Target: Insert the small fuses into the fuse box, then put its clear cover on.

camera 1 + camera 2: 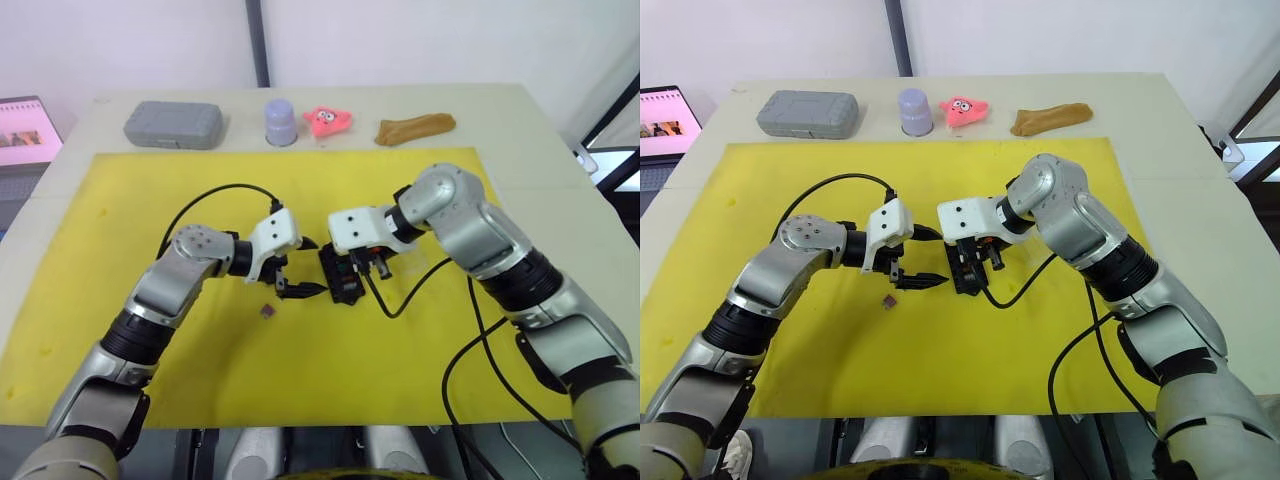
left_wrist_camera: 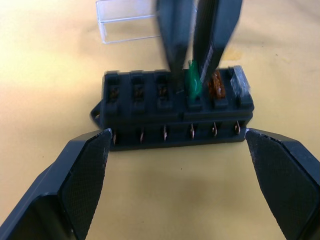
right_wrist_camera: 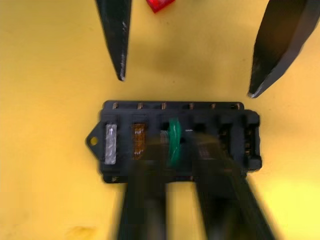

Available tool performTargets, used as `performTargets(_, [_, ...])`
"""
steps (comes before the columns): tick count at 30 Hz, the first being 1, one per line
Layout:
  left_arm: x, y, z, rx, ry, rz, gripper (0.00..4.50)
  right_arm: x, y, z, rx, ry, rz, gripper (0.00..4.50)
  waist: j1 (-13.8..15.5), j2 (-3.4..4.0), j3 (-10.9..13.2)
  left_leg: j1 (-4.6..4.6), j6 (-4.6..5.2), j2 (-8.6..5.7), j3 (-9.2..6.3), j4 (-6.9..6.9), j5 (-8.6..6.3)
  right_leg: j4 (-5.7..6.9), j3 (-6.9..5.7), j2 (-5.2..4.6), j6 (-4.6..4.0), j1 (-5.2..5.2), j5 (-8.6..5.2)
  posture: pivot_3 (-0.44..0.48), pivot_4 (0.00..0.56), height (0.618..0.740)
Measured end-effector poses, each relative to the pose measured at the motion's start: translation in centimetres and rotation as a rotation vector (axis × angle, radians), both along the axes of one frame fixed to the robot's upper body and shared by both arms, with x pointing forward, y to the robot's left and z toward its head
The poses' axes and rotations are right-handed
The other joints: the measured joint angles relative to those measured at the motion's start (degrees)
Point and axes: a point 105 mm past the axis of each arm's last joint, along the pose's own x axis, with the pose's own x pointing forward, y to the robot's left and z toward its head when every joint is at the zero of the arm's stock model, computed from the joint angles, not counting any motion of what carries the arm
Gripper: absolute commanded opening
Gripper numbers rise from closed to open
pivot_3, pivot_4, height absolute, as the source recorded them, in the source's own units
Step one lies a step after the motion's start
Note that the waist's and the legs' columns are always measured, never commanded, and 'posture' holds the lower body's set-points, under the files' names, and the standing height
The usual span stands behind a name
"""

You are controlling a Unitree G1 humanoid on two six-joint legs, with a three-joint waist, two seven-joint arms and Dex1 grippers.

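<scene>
The black fuse box (image 2: 175, 112) lies on the yellow mat (image 1: 300, 380) between my two grippers. My right gripper (image 2: 192, 75) reaches down onto it, opening around a green fuse (image 2: 194, 84) that stands tilted in a slot. An orange fuse (image 2: 216, 85) and a clear-grey fuse (image 2: 239, 81) sit in the slots beside it. My left gripper (image 2: 177, 134) is open wide, its fingertips (image 2: 90, 165) on either side of the box's long wall without touching it. The clear cover (image 2: 125, 22) lies on the mat just to the right of the box. A small reddish fuse (image 1: 267, 312) lies loose near my left gripper.
Along the table's far edge stand a grey case (image 1: 173, 124), a lavender cup (image 1: 281, 122), a pink toy (image 1: 327, 120) and a brown object (image 1: 415, 127). A laptop (image 1: 25, 140) sits off to the left. Black cables loop over the mat (image 1: 400, 300).
</scene>
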Motion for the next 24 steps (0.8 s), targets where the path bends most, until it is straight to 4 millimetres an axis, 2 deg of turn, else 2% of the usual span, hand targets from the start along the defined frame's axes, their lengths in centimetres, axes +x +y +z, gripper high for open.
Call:
performTargets(12, [0.0, 0.0, 0.0, 0.0, -0.002, 0.0, 4.5, 0.2, -0.1, 0.1, 0.006, 0.014, -0.018, 0.94, 0.04, 0.0, 0.0, -0.04, 0.0, -0.02, 0.0, 0.0, 0.0, -0.01, 0.0, -0.02, 0.0, -0.03, 0.0, 0.0, 0.15, 0.74])
performTargets(24, [0.2, 0.0, 0.2, -0.002, -0.013, -0.002, 4.5, 0.1, -1.0, 0.9, 0.027, 0.106, -0.085, 0.94, -0.02, 0.01, 0.01, -0.05, 0.0, -0.02, 0.0, 0.0, 0.0, -0.01, 0.0, -0.02, 0.0, -0.06, 0.0, 0.0, 0.15, 0.74])
